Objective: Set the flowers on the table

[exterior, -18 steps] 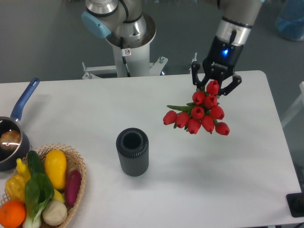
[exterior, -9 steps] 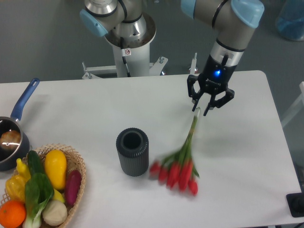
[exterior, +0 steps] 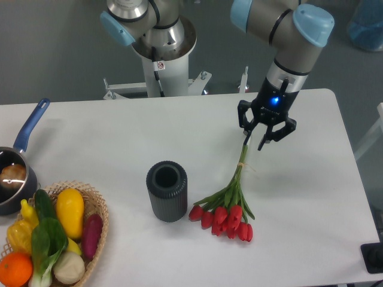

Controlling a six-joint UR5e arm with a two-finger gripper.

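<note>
Red flowers [exterior: 227, 206] lie below the spread hand [exterior: 254, 143].

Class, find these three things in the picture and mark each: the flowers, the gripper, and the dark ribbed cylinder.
flowers [exterior: 222, 216], fixed camera view, on the red tulip heads.
gripper [exterior: 255, 143], fixed camera view, midway between its fingertips.
dark ribbed cylinder [exterior: 167, 200], fixed camera view, on its ribbed side wall.

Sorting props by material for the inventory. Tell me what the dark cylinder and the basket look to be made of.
The dark cylinder: probably moulded plastic or rubber, matte charcoal, with fine vertical ribs on its wall and no shine; the exact material can't be told. The basket: woven wicker or rattan, tan and unglazed, shown by the interlaced strands along its rim.
</note>
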